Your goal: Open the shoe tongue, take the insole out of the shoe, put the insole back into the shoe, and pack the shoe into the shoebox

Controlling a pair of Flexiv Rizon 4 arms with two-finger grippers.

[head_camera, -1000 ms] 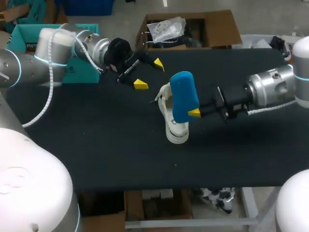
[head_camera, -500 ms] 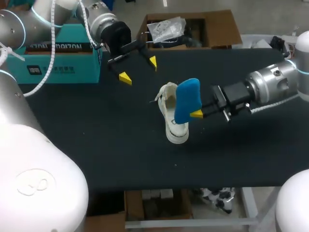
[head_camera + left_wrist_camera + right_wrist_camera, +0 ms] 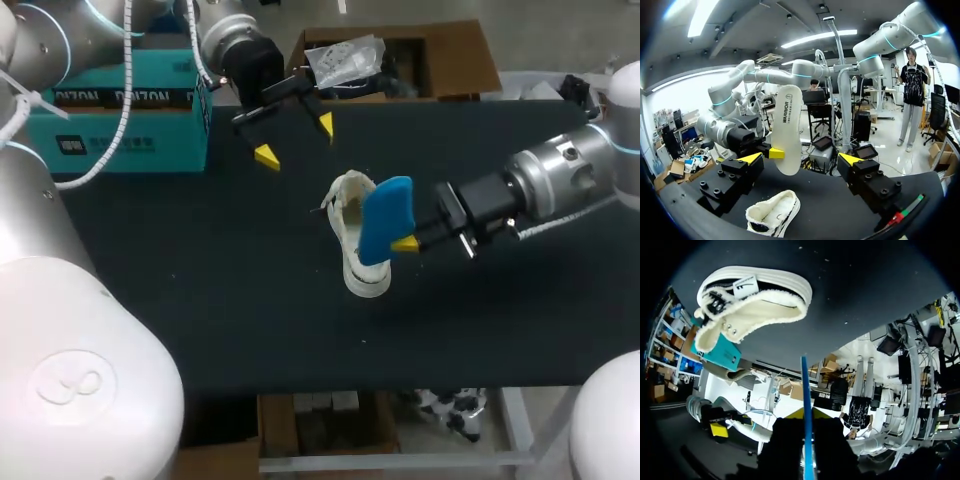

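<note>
Drawn a little farther back from the shoe [image 3: 352,265] than a second ago, the left gripper [image 3: 295,140] hangs spread and empty, well apart from it, while the right gripper [image 3: 405,243] pinches the blue insole [image 3: 383,215] upright just above that shoe, which lies on the counter [image 3: 200,300].

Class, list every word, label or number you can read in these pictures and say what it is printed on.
The insole: dark lettering along it, too small to quote reliably.
The teal box: white lettering and a label, upside down, blurred.
The shoe: a white tag with dark marks, unreadable.
</note>
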